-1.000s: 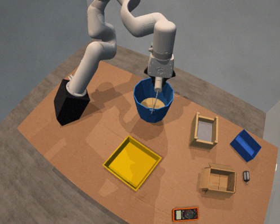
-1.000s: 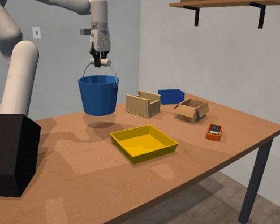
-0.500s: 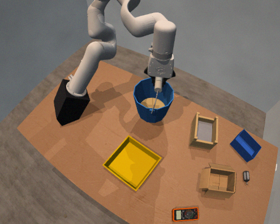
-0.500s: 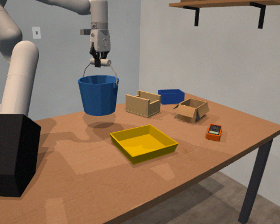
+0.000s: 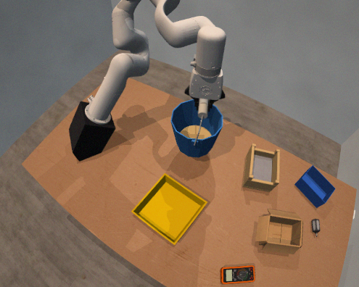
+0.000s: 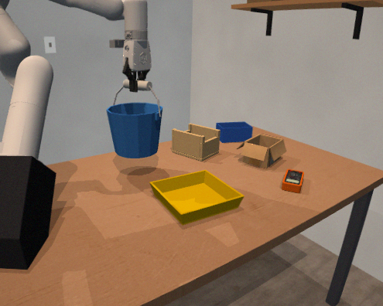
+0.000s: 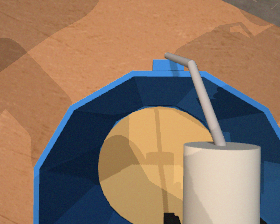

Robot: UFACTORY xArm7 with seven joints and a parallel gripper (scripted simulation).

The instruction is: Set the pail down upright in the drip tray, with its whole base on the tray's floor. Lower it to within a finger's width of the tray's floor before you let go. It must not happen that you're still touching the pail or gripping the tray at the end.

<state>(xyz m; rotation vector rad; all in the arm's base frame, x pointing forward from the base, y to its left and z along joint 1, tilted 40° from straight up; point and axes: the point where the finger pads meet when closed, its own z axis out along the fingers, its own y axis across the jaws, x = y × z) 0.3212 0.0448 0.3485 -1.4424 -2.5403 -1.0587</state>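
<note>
A blue pail hangs upright in the air from its wire handle, well above the table. My gripper is shut on the handle's pale cylindrical grip. The yellow drip tray lies flat and empty on the table, in front of the pail and apart from it. The wrist view looks down into the pail, whose floor is tan.
A wooden crate, a blue bin, an open cardboard box, an orange multimeter and a small dark object lie to the right. The arm's black base stands at the left.
</note>
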